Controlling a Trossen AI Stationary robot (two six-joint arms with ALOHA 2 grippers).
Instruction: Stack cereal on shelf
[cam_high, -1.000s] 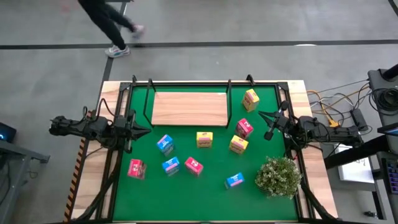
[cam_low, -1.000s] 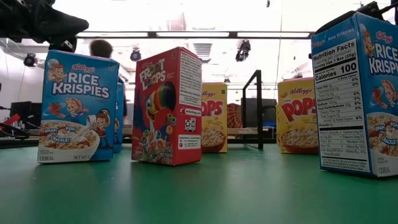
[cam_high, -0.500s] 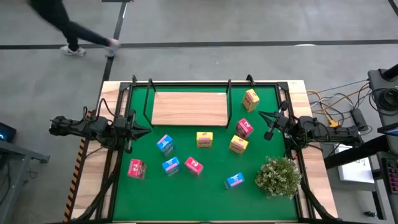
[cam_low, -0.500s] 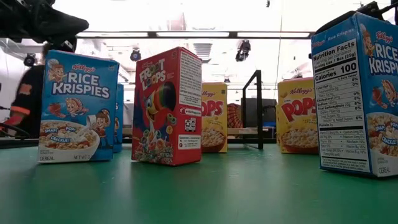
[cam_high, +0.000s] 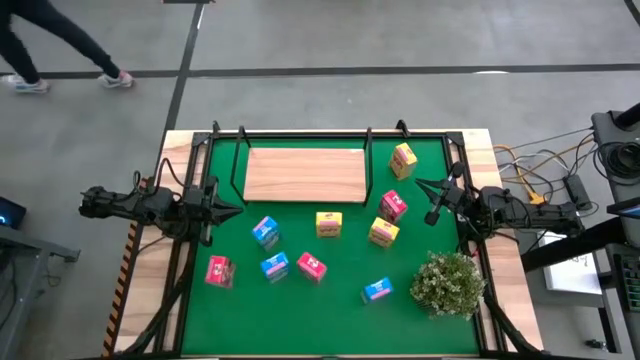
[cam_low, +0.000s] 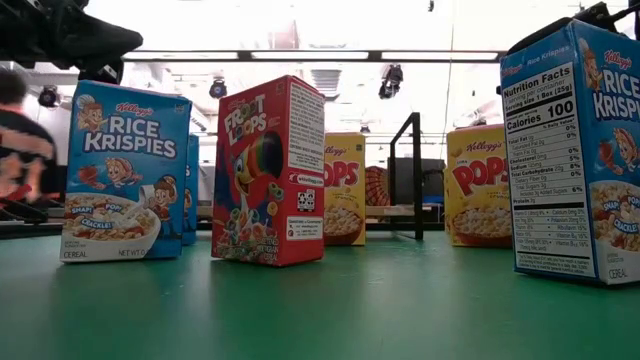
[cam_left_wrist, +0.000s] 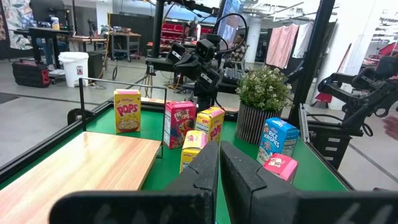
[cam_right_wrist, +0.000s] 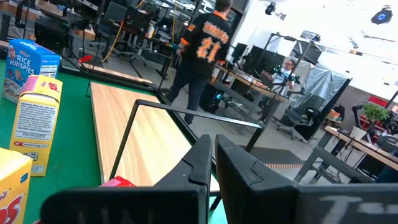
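**Even overhead light, blown-out ceiling, one blurred passer-by**

The high view is evenly and softly lit from above; the green mat (cam_high: 330, 300) shows flat colour with only short, faint shadows beside the cereal cartons (cam_high: 329, 224) and the plant (cam_high: 447, 284). In the low view the ceiling lights (cam_low: 300, 55) burn out to near white, leaving the carton fronts somewhat backlit, and the mat carries a dull sheen near the lens. A person (cam_low: 22, 140) at that view's edge is smeared by motion. In the right wrist view the bright background (cam_right_wrist: 323, 37) is washed out, and the near fingers (cam_right_wrist: 205, 168) are soft and out of focus.
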